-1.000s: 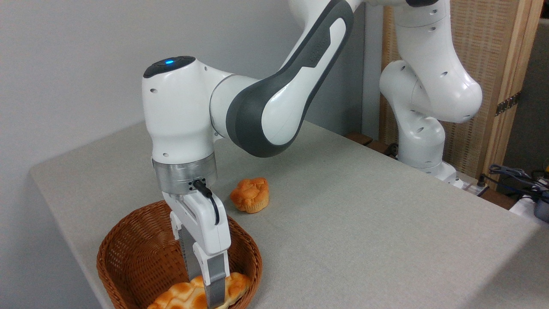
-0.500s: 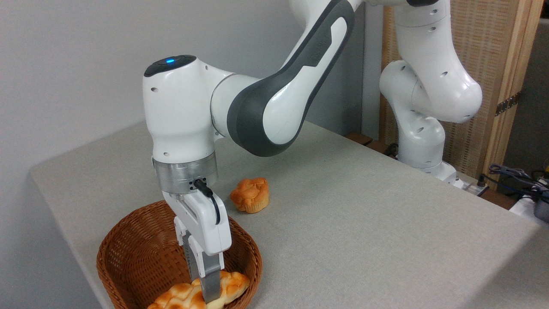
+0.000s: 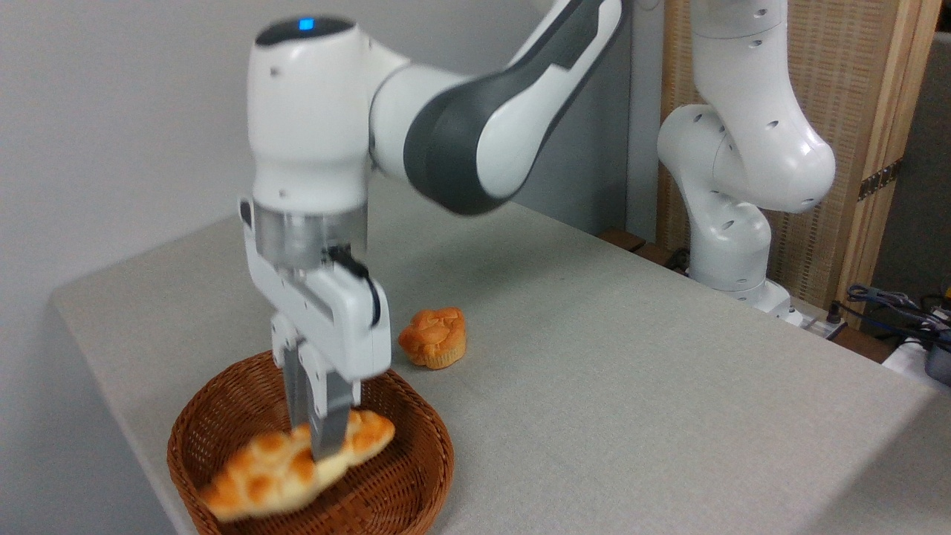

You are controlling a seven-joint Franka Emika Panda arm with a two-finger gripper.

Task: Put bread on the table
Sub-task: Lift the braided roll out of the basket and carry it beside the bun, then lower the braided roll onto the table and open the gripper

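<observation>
Grey metal fingers of the gripper (image 3: 316,438) point straight down and are clamped on the bread (image 3: 293,464), one finger in front of the loaf and one behind it, near its right-hand third.

Bread — long braided loaf, pale cream with golden-orange bumps. It hangs from the fingers over the inside of the basket (image 3: 401,490), apparently clear of the basket floor, though motion blur softens its outline. Long axis runs from lower left to upper right: the left tip dips toward the basket's near-left rim, the right tip rises toward the far-right rim. The loaf spans most of the basket's width.

Basket — brown wicker, round, near the table's front-left corner, part cut off by the lower edge of the picture. Its wall rings the loaf on all sides.

Bun (image 3: 433,338) — small, round, orange, muffin-like, on the cloth just beyond the basket's far-right rim, apart from it.

Table (image 3: 631,371) — light grey-beige woven cloth, bare to the right of basket and bun.

Arm base (image 3: 732,245) — white, at the table's far right edge, well apart from the basket.
</observation>
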